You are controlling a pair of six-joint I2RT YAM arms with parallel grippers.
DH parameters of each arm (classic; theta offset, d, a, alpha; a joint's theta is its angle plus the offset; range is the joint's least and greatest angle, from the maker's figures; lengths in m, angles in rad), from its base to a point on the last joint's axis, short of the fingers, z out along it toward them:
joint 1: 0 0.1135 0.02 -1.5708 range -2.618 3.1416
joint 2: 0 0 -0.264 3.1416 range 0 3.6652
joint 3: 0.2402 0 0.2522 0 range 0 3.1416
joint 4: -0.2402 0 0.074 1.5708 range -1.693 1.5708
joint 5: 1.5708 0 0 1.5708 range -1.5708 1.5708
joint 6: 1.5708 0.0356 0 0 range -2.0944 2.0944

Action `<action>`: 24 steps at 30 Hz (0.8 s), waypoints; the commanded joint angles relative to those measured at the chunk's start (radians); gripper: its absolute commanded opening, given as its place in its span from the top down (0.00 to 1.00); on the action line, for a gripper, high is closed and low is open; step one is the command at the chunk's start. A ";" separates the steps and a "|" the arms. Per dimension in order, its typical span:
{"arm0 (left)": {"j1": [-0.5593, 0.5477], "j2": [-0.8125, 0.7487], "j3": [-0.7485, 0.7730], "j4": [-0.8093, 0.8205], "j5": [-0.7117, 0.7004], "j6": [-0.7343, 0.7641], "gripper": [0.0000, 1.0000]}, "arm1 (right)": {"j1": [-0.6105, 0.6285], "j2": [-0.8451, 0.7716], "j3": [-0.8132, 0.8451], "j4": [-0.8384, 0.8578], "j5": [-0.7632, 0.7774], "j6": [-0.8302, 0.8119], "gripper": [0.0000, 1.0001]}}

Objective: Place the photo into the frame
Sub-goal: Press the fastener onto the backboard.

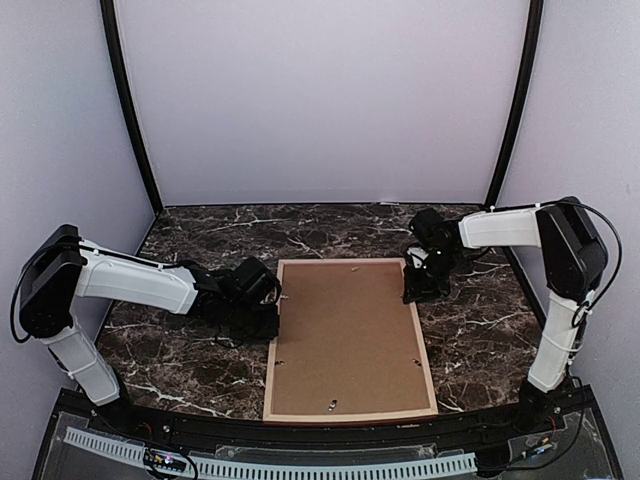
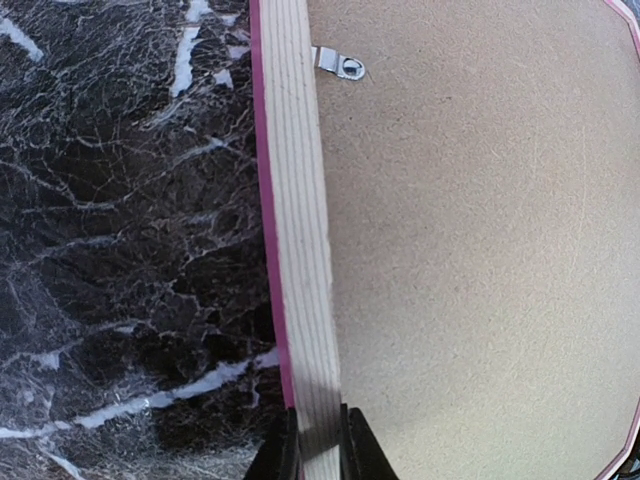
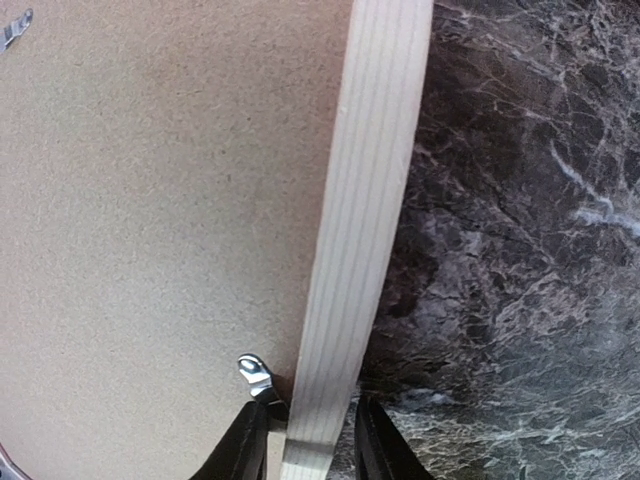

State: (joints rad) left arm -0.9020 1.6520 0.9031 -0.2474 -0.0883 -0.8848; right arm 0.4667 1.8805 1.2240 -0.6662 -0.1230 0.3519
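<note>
The frame [image 1: 271, 350] lies flat on the table, back side up, its pale wood rails around a brown backing board [image 1: 345, 335]. The photo is hidden. My left gripper [image 1: 272, 318] is at the left rail. In the left wrist view both fingers of the left gripper [image 2: 320, 440] press against that rail [image 2: 295, 200], one on each side, so it is shut on it. My right gripper [image 1: 412, 292] is at the upper part of the right rail. In the right wrist view the right gripper [image 3: 308, 440] straddles the rail [image 3: 365, 200], with a small gap on the board side.
The dark marble table [image 1: 180, 370] surrounds the frame. Small metal clips sit on the board's edges [image 2: 345, 66], one right beside my right gripper's inner finger [image 3: 255, 375]. Walls close the back and sides. The arm bases stand at the near edge.
</note>
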 commanded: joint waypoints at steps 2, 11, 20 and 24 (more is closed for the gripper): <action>-0.016 -0.034 -0.026 0.008 -0.008 0.009 0.94 | -0.025 0.076 -0.017 0.036 0.089 -0.002 0.72; -0.018 -0.041 -0.041 0.008 -0.012 0.007 0.98 | -0.049 0.015 0.038 0.083 0.006 -0.028 0.64; -0.019 -0.032 -0.035 0.012 -0.010 0.010 0.98 | -0.047 -0.005 0.059 0.048 -0.003 -0.079 0.52; -0.020 -0.027 -0.031 0.011 -0.008 0.012 0.98 | -0.034 -0.009 0.040 0.041 0.002 -0.107 0.50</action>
State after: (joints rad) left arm -0.9138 1.6394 0.8837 -0.2134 -0.0986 -0.8833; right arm 0.4229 1.8832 1.2732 -0.6228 -0.1337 0.2848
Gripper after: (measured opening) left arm 0.025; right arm 0.492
